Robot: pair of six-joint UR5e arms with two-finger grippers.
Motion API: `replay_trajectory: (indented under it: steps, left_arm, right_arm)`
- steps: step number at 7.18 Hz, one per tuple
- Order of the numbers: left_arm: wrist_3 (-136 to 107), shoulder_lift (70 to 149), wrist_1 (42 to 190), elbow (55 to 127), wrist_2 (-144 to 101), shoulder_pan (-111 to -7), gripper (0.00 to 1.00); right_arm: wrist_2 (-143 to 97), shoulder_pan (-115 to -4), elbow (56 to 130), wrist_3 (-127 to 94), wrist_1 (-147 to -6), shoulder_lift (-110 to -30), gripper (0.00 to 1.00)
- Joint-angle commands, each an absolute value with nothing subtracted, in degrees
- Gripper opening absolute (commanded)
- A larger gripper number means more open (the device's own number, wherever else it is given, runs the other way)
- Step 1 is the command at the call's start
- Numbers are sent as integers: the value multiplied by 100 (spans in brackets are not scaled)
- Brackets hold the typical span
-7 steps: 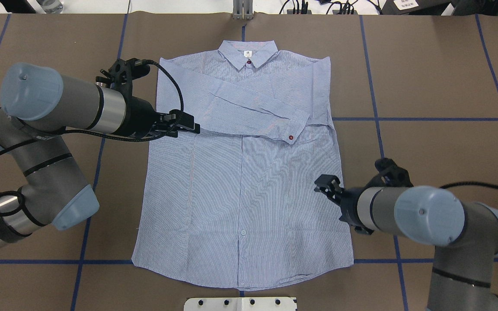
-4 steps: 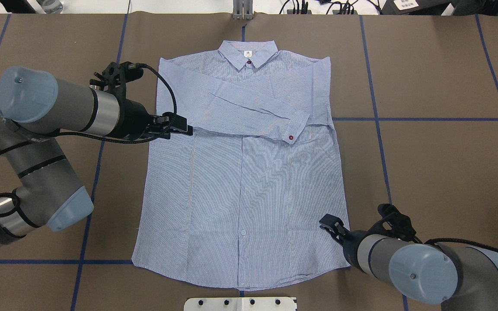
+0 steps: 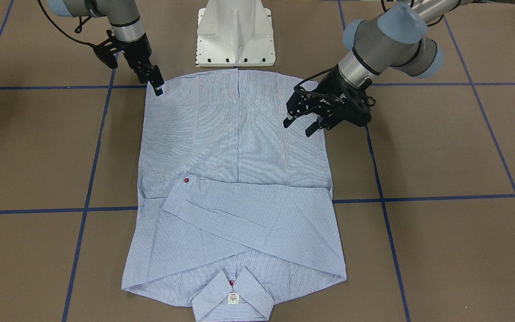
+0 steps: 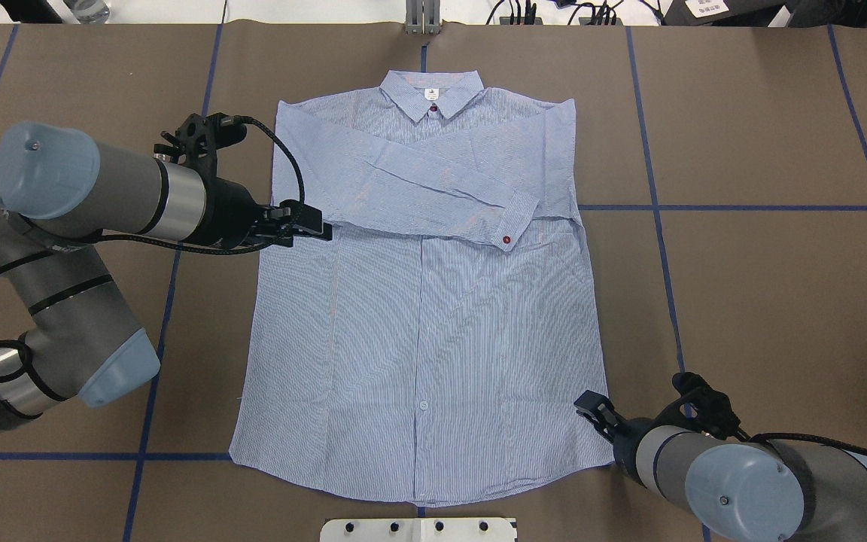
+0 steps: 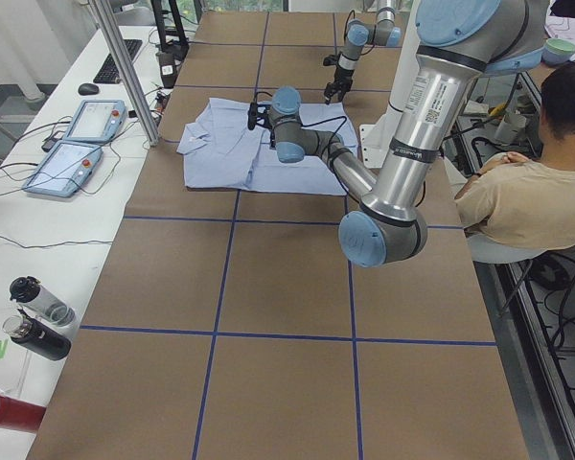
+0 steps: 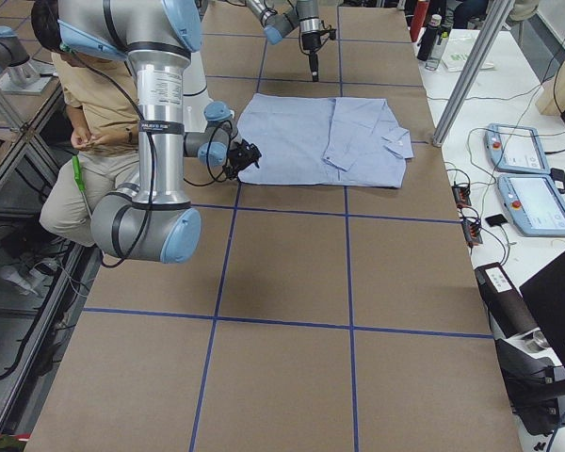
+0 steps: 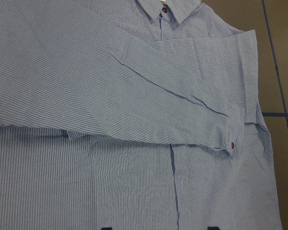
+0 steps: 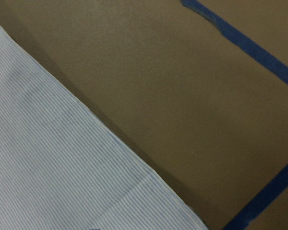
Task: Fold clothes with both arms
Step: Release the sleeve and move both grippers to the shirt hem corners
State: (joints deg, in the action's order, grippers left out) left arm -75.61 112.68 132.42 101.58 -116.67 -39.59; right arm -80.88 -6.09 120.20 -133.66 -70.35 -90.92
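The light blue striped shirt (image 4: 418, 316) lies flat, front up, collar (image 4: 431, 92) at the far side. Both sleeves are folded across the chest, and a cuff with a red button (image 4: 506, 240) lies on top. My left gripper (image 4: 319, 226) is open and empty, hovering over the shirt's left edge just below the folded sleeve; its jaws are spread in the front-facing view (image 3: 297, 126). My right gripper (image 4: 585, 403) looks open and empty, low over the shirt's near right hem corner (image 8: 149, 187). The left wrist view shows the folded sleeves (image 7: 144, 120).
The white pedestal base (image 3: 235, 36) stands just behind the hem. Blue tape lines (image 4: 742, 208) cross the brown table. A metal post (image 4: 422, 19) stands at the far edge. A seated person (image 5: 517, 192) is beside the robot. Bottles (image 5: 38, 307) and control tablets (image 5: 77, 134) sit on a side bench.
My right arm has swung from the shirt's right side, near mid-length, back to the near right hem corner. My left gripper has drawn slightly back toward the shirt's left edge.
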Motion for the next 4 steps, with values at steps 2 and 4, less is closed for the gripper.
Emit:
replay_trajectory:
  steps: [2,4]
  left_arm:
    - [-7559,11268,13245,10151,-11654,-3955,73]
    - [-7559,11268,13245,10143,-11654,-3955,73]
  right_arm:
    - [-8112,-501,12032,-13368,-7163,-9097,89]
    - [-8112,-396,12032,-13368,-7163,-9097,87]
